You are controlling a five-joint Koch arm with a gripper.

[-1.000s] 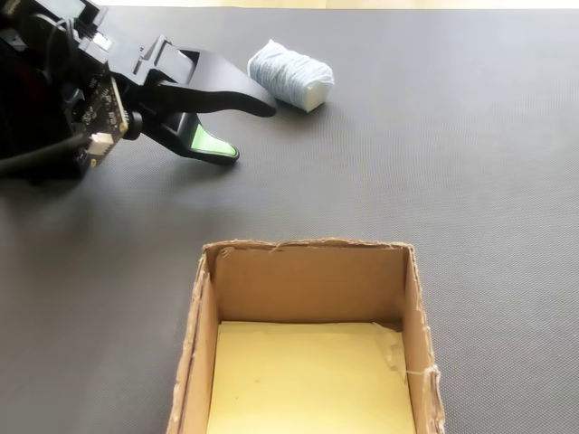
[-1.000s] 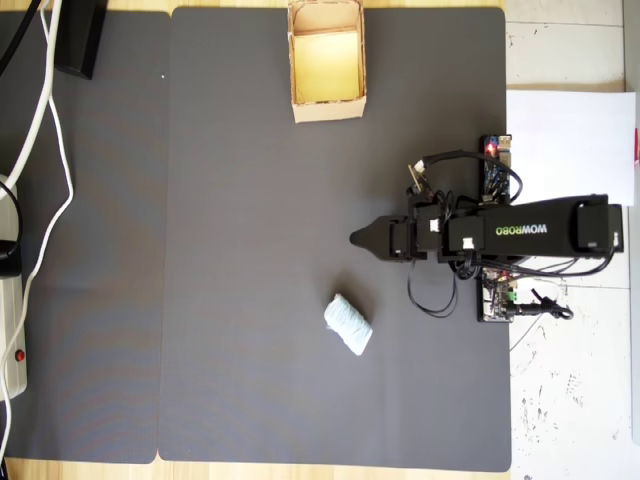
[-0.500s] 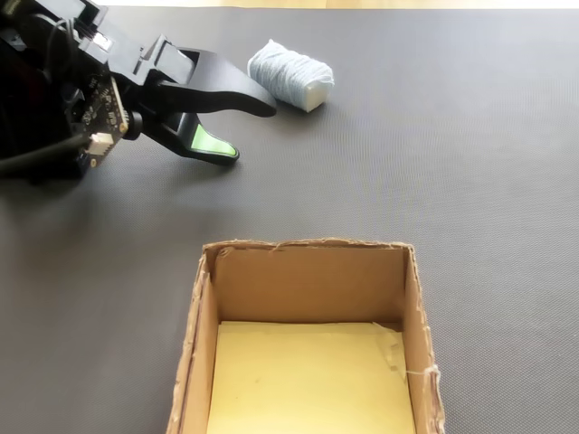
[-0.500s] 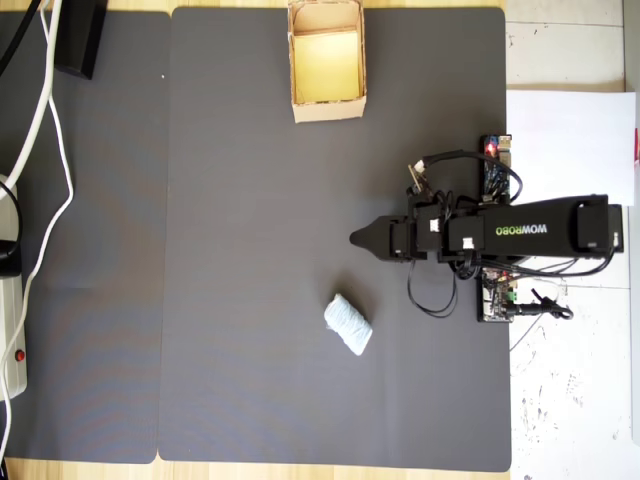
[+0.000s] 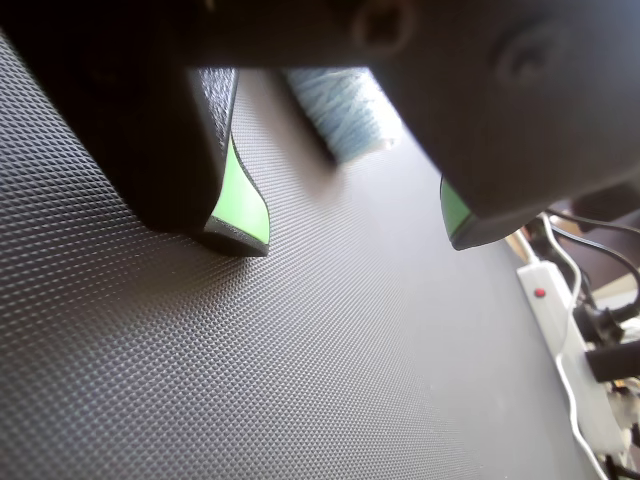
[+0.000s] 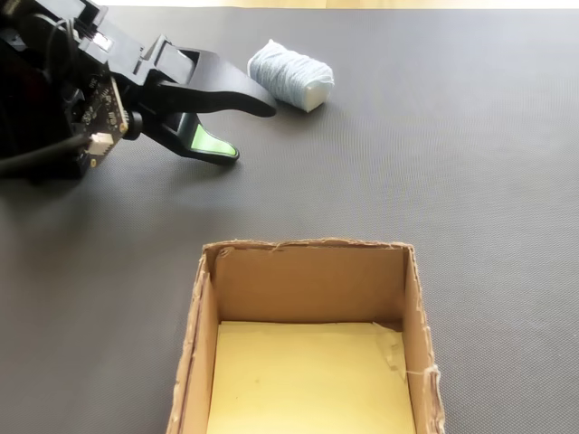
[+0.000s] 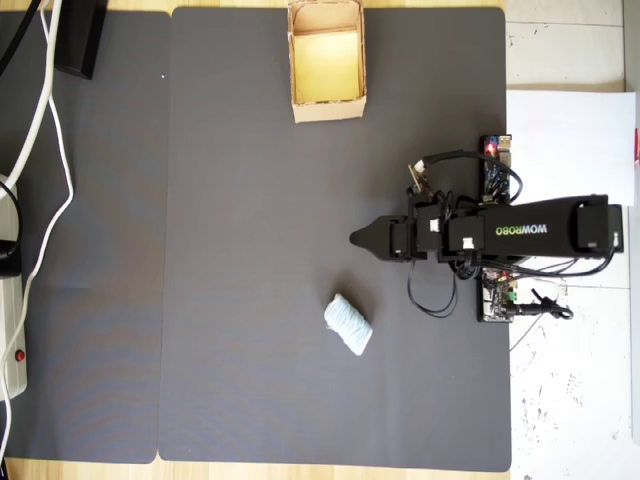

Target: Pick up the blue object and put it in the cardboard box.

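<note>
Spread across the table, a wide dark grey rubber mat (image 7: 250,250) with a fine dimpled grain, seen in all three views. At its right edge in the overhead view, a black hobby arm (image 7: 500,235) lettered in white, reaching leftward over the mat, with circuit boards and looped cables (image 7: 440,290) around its base. At the top of the mat in the same view, a small squarish tan cardboard box (image 7: 326,110) with raised walls and a yellowish bottom, open and holding nothing; filling the lower middle of the fixed view (image 6: 416,344). Along the left edge overhead, a white power strip (image 7: 12,340) with a red switch and white leads.

Black gripper with green pads (image 6: 246,127), jaws parted and grasping nothing, hovering low over the mat; gap plainly visible from the wrist camera (image 5: 355,225). Beyond that gap, lying on the mat, a small pale light-blue oblong lump of wound yarn (image 5: 340,110), near the upper fingertip in the fixed view (image 6: 291,75) but not touching, well apart from the box overhead (image 7: 348,324).
</note>
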